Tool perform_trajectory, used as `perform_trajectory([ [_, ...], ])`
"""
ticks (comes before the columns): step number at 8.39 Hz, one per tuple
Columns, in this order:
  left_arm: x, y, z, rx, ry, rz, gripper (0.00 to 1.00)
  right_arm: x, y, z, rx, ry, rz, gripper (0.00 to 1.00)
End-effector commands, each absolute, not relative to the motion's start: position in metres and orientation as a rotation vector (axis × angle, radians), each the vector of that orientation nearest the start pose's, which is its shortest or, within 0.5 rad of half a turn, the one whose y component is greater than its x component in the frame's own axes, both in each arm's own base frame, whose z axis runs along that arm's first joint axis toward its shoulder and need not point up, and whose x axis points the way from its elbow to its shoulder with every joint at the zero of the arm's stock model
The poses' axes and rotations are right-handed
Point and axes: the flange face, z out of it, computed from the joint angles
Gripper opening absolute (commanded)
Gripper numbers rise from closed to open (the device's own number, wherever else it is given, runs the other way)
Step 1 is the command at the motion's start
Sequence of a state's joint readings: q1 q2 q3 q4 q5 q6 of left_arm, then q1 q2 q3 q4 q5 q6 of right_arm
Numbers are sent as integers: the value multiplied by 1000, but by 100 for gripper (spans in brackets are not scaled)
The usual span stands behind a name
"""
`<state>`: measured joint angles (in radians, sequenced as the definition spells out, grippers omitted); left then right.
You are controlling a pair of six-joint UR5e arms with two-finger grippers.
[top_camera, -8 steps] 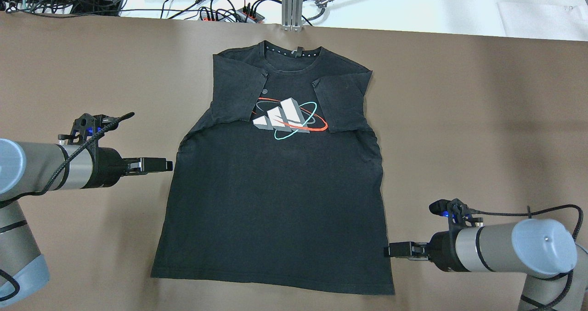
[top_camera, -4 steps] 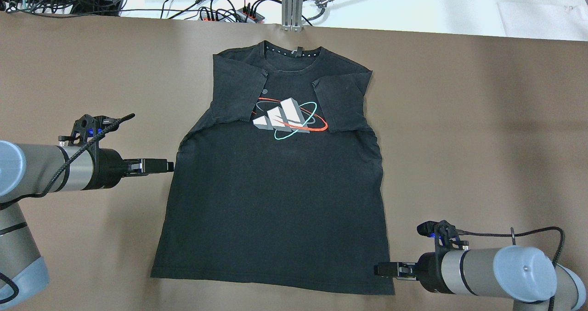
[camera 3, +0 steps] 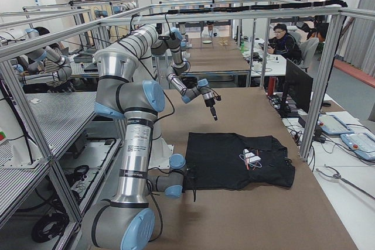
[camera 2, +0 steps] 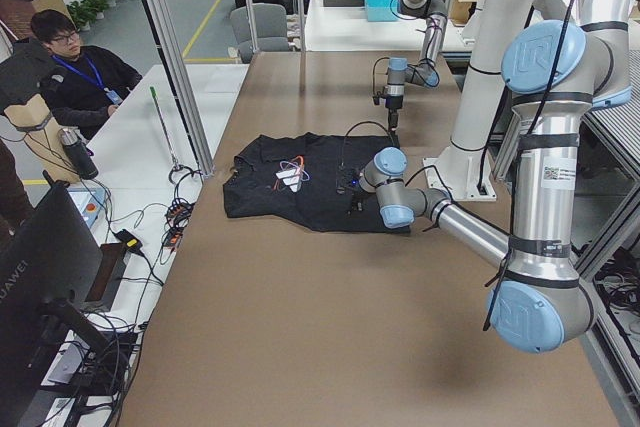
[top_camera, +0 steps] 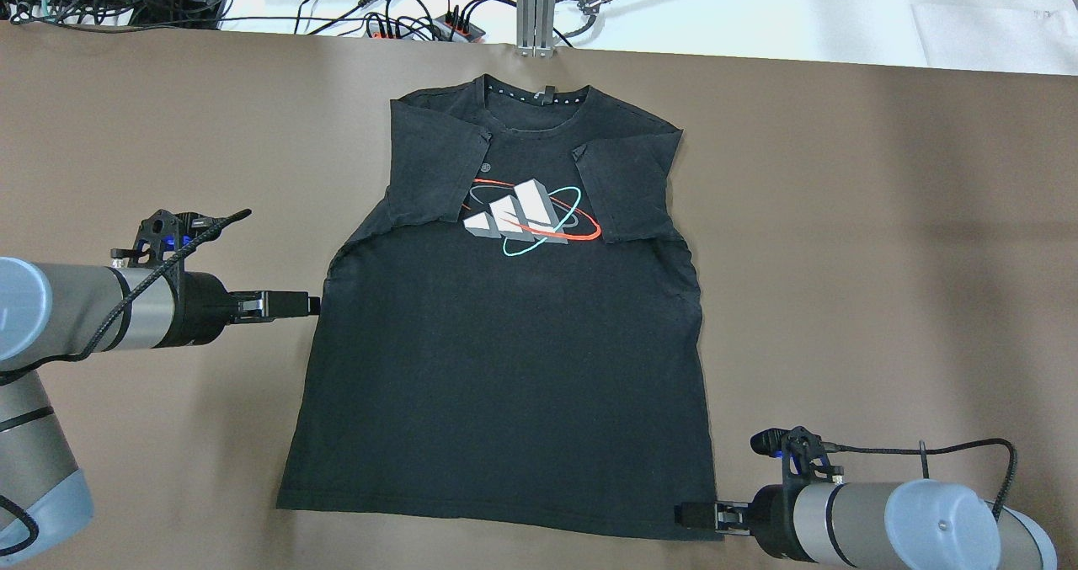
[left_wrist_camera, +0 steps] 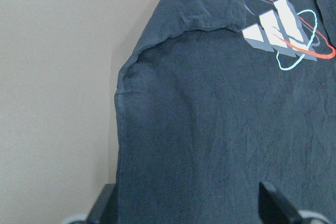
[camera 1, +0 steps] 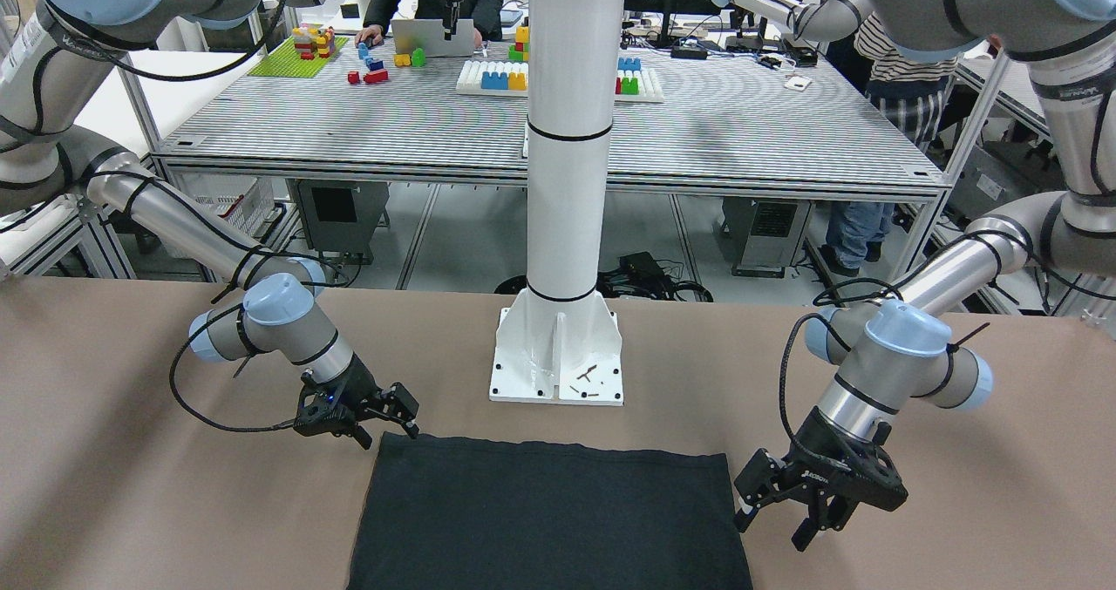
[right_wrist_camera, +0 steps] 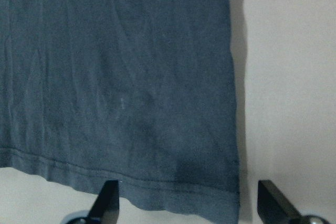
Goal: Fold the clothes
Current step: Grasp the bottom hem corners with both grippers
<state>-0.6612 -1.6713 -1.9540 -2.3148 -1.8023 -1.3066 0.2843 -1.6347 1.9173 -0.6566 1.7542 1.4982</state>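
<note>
The clothes are one black T-shirt (top_camera: 505,368) lying flat on the brown table, front up, both sleeves folded in over the chest beside a white, red and teal logo (top_camera: 522,216). My left gripper (top_camera: 312,304) is held raised at the shirt's left side seam below the sleeve; the left wrist view shows it open (left_wrist_camera: 189,208) with fabric (left_wrist_camera: 220,129) between the fingers. My right gripper (top_camera: 686,515) is at the bottom right hem corner, open (right_wrist_camera: 189,203), its fingers straddling that corner (right_wrist_camera: 210,182). Both also show in the front-facing view, the left gripper (camera 1: 772,529) and the right gripper (camera 1: 388,437), either side of the hem.
The white post's base (camera 1: 558,355) stands behind the hem on the robot's side. Cables and power strips (top_camera: 421,23) and an aluminium post (top_camera: 536,6) line the far edge. A person (camera 2: 80,67) sits beyond the table's far side.
My right gripper has travelled down the shirt's right edge toward the robot and now sits at the hem corner. The left gripper has barely shifted. The shirt lies unchanged.
</note>
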Motion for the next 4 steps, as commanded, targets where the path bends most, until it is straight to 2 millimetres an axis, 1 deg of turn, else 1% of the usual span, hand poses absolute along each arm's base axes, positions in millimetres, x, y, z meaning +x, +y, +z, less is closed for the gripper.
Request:
perform_trajectory([
  [1,342,-405,345,365,1178,-202,94,-434,-243,433,44,-1174,74,73],
  [2,344,-407,346,365,1175,-202,94,-436,-242,431,43,-1178,71,56],
  [3,346,-409,349,362,1169,-201,94,-437,-242,432,43,-1177,71,27],
  [4,347,-409,349,363,1169,-200,94,-436,-242,431,45,-1178,72,9],
])
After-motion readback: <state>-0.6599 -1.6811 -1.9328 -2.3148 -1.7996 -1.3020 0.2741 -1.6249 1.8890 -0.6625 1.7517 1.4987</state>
